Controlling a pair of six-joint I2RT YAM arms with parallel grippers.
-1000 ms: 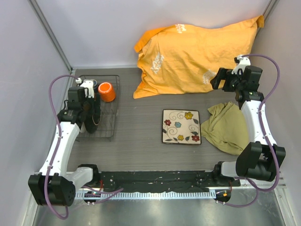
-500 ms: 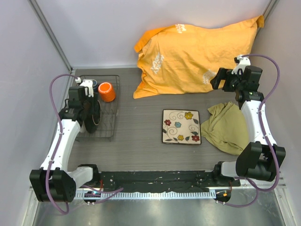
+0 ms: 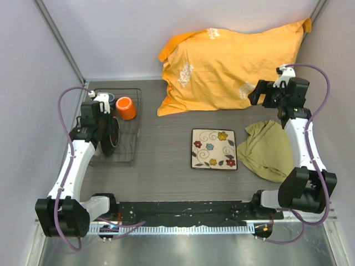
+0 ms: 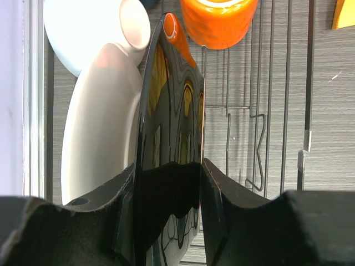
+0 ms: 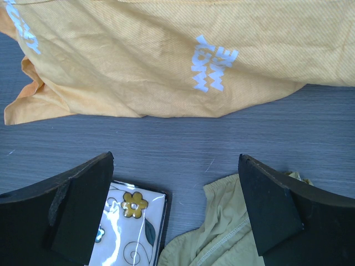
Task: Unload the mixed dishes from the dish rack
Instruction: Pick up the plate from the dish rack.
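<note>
Left fingers (image 4: 169, 169) are clamped narrow on the edge of the round dark-rimmed plate (image 4: 172, 111), which stands on edge between them with its glossy dark side facing the right finger. Versus one second ago, the left forearm has swung slightly inward and the wrist has settled a little; the plate (image 3: 112, 136) appears hardly displaced and still sits inside the dish rack (image 3: 131, 154). Judgement: grasp established, lift not yet begun. White bowl (image 4: 83, 33) sits beyond the left finger, close beside the plate; orange mug (image 4: 219, 22) is straight ahead past the fingertips; small dark blue cup (image 3: 111, 99) is next to it. All three remain in the rack. Right fingers (image 5: 175, 158) are spread wide, holding nothing, unchanged in pose, raised over the surface (image 5: 183, 138). Square flowered plate (image 5: 130, 233) already lies on the surface below the left finger of that pair. Risk: the plate could clip the bowl on withdrawal.
</note>
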